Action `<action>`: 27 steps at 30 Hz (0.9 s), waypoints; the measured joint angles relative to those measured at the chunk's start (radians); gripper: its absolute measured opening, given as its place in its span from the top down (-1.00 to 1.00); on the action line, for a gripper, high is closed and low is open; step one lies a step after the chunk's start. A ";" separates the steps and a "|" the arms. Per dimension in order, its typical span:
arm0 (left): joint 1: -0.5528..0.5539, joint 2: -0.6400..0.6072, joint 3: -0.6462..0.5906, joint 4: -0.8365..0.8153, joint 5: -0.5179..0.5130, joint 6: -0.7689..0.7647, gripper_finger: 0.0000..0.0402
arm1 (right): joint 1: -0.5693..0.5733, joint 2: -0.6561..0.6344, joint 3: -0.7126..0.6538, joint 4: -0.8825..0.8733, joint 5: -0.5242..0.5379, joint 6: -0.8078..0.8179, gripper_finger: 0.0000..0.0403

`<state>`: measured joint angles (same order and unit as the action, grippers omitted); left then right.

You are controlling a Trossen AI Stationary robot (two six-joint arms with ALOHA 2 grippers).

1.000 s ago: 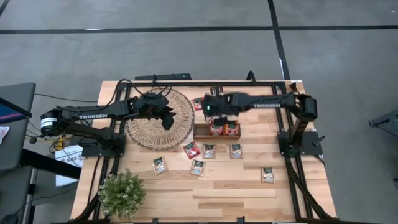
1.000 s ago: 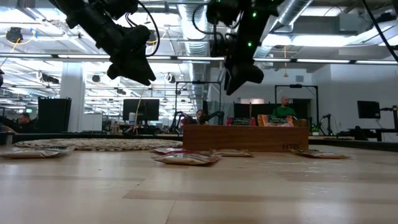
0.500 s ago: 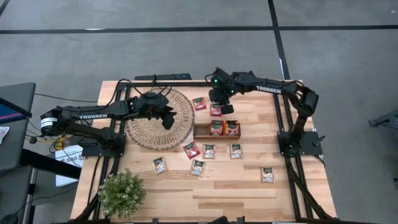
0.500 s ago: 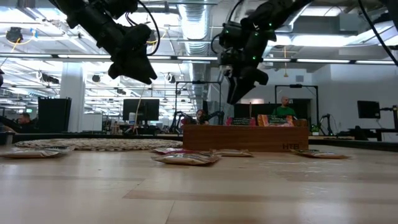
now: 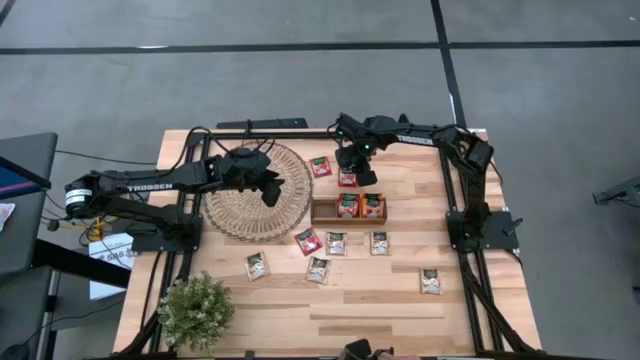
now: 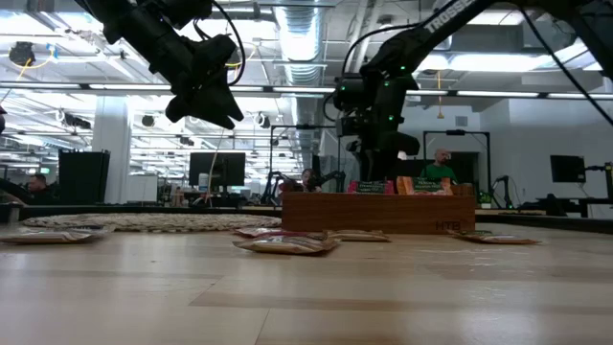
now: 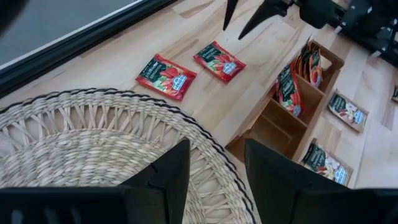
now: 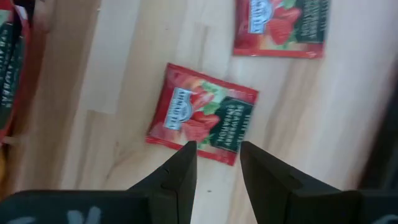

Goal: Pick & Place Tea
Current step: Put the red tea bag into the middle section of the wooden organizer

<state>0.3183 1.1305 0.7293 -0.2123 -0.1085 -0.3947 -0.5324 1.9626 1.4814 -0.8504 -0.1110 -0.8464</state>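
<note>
A: Where's the right gripper (image 5: 361, 175) at?

B: Up near the far edge of the table (image 5: 380, 300), hanging just above a red tea sachet (image 8: 202, 123) that lies flat on the wood. Its jaws are parted, nothing between them; from the wrist the sachet shows right past the two fingertips (image 8: 184, 163).

A: Any other sachets close by?

B: A second red sachet (image 5: 321, 167) lies just beside the first, between it and the woven mat (image 5: 250, 205). Red and orange ones stand upright in the wooden tray (image 5: 325, 212), at its right end; the left compartments look bare.

A: And the rest of the tea?

B: Spread flat on the table nearer the front: a red sachet (image 5: 308, 241) just in front of the tray, and five pale ones, the outermost (image 5: 430, 281) well off to the right.

A: The left gripper (image 5: 271, 193)?

B: Held above the mat, jaws spread and holding nothing. A potted plant (image 5: 195, 310) sits at the front left corner
</note>
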 joint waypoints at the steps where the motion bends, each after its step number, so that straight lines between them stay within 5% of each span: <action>1: 0.000 0.000 0.000 0.000 0.000 -0.005 0.29 | -0.002 0.015 0.021 -0.021 -0.005 0.006 0.42; 18: 0.000 0.000 0.000 0.001 0.000 -0.017 0.29 | -0.098 0.314 0.520 -0.434 -0.230 0.181 0.42; 27: 0.000 0.000 0.000 0.001 0.000 -0.016 0.29 | -0.132 0.300 0.582 -0.508 -0.112 -0.043 0.42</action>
<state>0.3183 1.1305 0.7292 -0.2115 -0.1085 -0.4107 -0.6642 2.2621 2.0632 -1.3589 -0.2226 -0.8892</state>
